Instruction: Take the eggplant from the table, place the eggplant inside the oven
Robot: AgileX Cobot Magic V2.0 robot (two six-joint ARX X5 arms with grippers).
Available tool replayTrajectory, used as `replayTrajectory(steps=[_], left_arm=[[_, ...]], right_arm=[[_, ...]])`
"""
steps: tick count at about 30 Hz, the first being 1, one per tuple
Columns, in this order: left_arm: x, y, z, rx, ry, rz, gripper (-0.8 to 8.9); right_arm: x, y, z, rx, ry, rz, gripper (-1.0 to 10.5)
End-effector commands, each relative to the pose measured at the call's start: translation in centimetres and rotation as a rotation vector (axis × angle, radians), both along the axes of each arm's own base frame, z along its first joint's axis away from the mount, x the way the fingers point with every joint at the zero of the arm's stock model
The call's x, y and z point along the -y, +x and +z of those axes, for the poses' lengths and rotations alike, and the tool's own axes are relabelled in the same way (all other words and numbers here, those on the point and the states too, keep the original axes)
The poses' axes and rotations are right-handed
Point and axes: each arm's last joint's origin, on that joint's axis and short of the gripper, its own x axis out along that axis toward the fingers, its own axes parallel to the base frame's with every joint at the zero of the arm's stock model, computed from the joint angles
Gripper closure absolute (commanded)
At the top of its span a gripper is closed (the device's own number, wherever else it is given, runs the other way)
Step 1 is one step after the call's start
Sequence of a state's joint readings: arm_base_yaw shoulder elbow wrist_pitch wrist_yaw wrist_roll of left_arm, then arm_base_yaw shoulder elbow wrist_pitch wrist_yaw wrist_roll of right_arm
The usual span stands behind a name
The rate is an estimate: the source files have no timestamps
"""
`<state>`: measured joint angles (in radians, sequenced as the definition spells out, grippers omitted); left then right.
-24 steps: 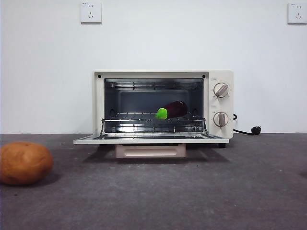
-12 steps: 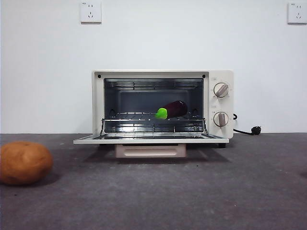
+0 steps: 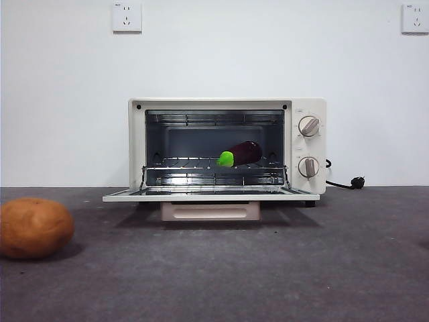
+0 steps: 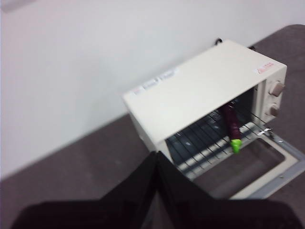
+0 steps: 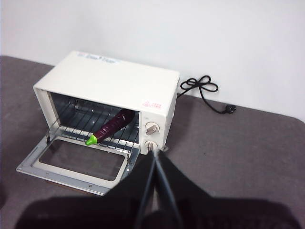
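The cream-white oven (image 3: pixel 305 137) (image 4: pixel 200 88) (image 5: pixel 114 76) stands at the back of the table (image 3: pixel 301 268) with its door folded down flat. On the wire rack inside lies the dark purple eggplant (image 3: pixel 242 153) (image 4: pixel 231 121) (image 5: pixel 112 125), right of the middle, its green cap pointing out toward the door. Neither arm shows in the front view. My left gripper (image 4: pixel 156 160) hangs high and off to the oven's left side, jaws shut on nothing. High in front of the oven's knobs, my right gripper (image 5: pixel 153 157) is likewise shut and empty.
A round orange-brown potato (image 3: pixel 33 228) sits on the table at the near left. The open door (image 3: pixel 211 196) juts forward from the oven. A black power cord (image 3: pixel 348 182) (image 5: pixel 205 93) trails behind the oven on the right.
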<state>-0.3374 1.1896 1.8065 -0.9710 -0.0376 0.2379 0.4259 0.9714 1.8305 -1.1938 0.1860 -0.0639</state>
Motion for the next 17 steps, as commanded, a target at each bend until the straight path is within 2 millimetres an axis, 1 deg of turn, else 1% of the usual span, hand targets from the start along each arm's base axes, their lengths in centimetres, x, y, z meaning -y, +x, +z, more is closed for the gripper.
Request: replayTrajectory(steps=[1, 6, 11, 14, 17], left_arm=[[-0.9, 2.7, -1.0, -0.089, -0.105, -0.018, 8.19], [-2.9, 8.0, -3.7, -0.263, -0.230, -0.058, 8.19], [-4.1, 13.2, -8.0, -0.439, -0.296, -0.082, 8.19], [-4.3, 15.6, -10.8, -0.526, -0.336, -0.114, 8.19], [-4.4, 17.5, -13.5, -0.600, -0.358, -0.124, 8.19]], right_arm=[[0.5, -1.2, 0.1, 0.019, 0.007, 0.002, 9.6], [1.6, -3.5, 0.0, 0.054, 0.024, 0.001, 9.6], [2.5, -5.4, -0.5, 0.043, 0.022, -0.017, 9.6], [2.8, -6.0, -0.6, 0.040, 0.020, -0.018, 9.6], [2.9, -6.2, -0.7, 0.035, 0.017, -0.032, 9.6]])
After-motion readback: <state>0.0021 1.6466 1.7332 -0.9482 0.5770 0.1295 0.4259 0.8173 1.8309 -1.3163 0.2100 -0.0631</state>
